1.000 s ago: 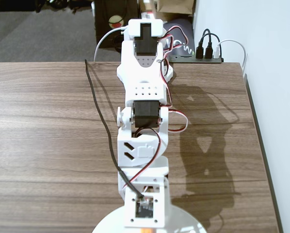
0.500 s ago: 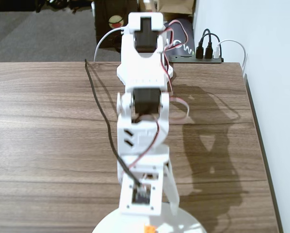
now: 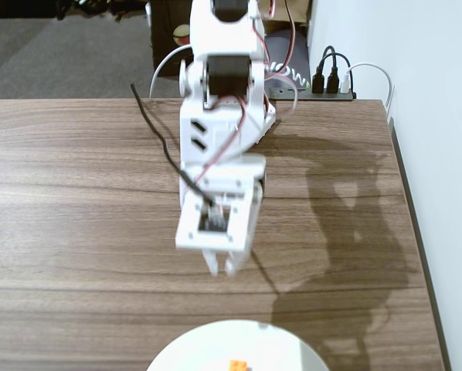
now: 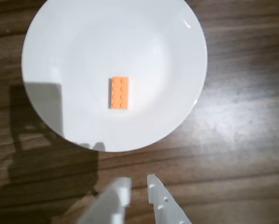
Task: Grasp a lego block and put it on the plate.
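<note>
In the wrist view, the small orange rectangular plastic lego block [image 4: 120, 92], with two rows of four studs facing up, is lying flat near the centre of the large plain white round plate [image 4: 177, 42], its long side running up and down the frame. The plate is filling the upper half of that view and is sitting on the dark wood-grain table [image 4: 242, 154]. The white two-finger gripper [image 4: 138, 183] is entering from the bottom edge, hanging over bare table just below the plate's rim, its jaws standing only narrowly apart and holding nothing. The arm's shadow is falling across the lower left of the plate and table. In the fixed view, the white arm is reaching down the middle of the frame, the gripper [image 3: 222, 267] is pointing toward the plate [image 3: 192, 352] at the bottom edge, and only a sliver of the block [image 3: 237, 365] is showing there.
</note>
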You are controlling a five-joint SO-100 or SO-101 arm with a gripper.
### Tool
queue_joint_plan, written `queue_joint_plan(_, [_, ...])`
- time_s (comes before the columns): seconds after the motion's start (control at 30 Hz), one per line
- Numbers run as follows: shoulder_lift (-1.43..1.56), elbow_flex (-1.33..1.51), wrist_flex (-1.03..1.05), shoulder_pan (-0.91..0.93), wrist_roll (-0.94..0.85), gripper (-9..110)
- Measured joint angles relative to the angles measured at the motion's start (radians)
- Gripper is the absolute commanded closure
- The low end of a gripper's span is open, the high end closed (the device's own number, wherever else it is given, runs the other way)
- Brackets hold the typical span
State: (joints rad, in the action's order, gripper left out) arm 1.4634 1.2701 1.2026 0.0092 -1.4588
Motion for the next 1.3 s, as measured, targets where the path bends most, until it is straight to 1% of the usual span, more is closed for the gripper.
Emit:
queue_joint_plan(0.17, [0.196,0.175,0.006,0.008,0.026,101])
queue_joint_plan(0.3, [0.371,0.318,0.009,0.008,0.095,101])
queue_joint_plan(0.57, [0.772,0.535,0.078,0.006,0.42,101])
queue_joint_plan(0.87, [1.187,0.67,0.242,-0.006,0.778,101])
queue_joint_plan(1.0, [1.316,0.749,0.249,0.002,0.925,101])
queue_joint_plan(1.3, [1.612,1.077,0.221,0.003,1.195,101])
